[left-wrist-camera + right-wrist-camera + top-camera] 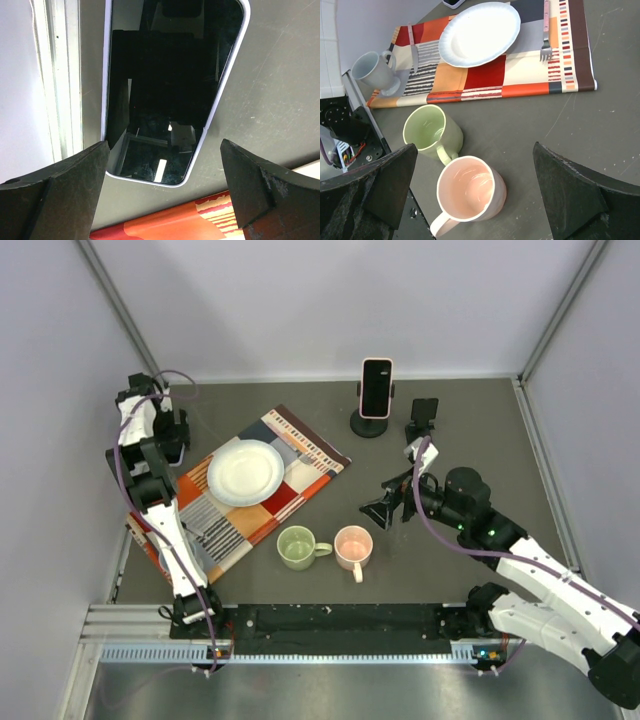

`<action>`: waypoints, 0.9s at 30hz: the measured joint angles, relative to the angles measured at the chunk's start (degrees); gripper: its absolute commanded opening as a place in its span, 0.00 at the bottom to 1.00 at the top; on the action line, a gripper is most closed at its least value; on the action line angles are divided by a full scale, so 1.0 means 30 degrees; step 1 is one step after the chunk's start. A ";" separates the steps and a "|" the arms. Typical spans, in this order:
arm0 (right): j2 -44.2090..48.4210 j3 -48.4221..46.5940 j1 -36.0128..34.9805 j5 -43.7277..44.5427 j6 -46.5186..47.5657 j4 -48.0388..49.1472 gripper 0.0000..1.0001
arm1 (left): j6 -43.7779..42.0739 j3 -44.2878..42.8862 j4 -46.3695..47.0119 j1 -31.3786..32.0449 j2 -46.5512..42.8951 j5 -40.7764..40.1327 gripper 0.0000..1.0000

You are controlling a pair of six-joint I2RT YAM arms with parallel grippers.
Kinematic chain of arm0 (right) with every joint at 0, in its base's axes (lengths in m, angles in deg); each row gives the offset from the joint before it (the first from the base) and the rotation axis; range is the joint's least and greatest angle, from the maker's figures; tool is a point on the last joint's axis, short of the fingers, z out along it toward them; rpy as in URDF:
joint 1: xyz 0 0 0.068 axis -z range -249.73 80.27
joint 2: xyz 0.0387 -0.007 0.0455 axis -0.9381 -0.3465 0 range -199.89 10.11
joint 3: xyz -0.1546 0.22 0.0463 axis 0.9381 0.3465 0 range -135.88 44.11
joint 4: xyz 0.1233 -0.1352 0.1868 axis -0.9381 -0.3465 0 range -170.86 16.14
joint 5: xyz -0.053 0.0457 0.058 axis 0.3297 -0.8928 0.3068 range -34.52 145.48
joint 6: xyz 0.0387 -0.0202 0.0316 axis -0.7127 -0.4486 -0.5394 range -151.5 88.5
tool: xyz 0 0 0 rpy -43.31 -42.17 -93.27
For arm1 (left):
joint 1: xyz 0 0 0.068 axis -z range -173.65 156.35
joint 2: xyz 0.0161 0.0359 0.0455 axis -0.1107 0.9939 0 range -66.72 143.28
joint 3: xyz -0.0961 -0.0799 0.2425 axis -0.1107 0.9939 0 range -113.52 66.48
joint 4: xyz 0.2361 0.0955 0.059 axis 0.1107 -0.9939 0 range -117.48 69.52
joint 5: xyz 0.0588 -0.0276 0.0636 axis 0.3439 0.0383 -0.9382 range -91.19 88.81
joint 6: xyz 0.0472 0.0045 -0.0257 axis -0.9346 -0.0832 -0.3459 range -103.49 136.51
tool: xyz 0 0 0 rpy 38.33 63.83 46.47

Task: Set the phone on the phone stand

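Rail at bottom edge, grey table above, pale walls all round. Left gripper spread wide over the phone, upper left; right gripper gapes above the pink mug.

From where I stand I count two phones, a pink-cased phone and a white-edged phone. There are two black stands, a round-based stand and a smaller stand. I see three mugs: green mug, pink mug and grey mug. There is one white plate, one fork, one knife and one patchwork placemat.
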 measured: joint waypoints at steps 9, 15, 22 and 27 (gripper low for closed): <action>-0.0029 0.0080 0.0000 -0.0007 0.0000 0.0153 0.99 | 0.0743 -0.0393 -0.0022 -0.0095 -0.0204 0.0007 0.98; -0.0029 0.0087 0.0000 -0.0095 0.0000 0.0262 0.99 | 0.0947 -0.0794 0.0073 -0.0277 -0.1107 -0.0007 0.98; -0.0051 0.0087 0.0000 -0.0153 0.0000 0.0270 0.99 | 0.1377 -0.1013 0.0168 -0.0437 -0.1166 0.0437 0.98; -0.0233 0.0087 0.0000 -0.0182 0.0007 0.0379 0.99 | 0.1508 -0.1013 0.0182 -0.0670 -0.0998 0.0721 0.98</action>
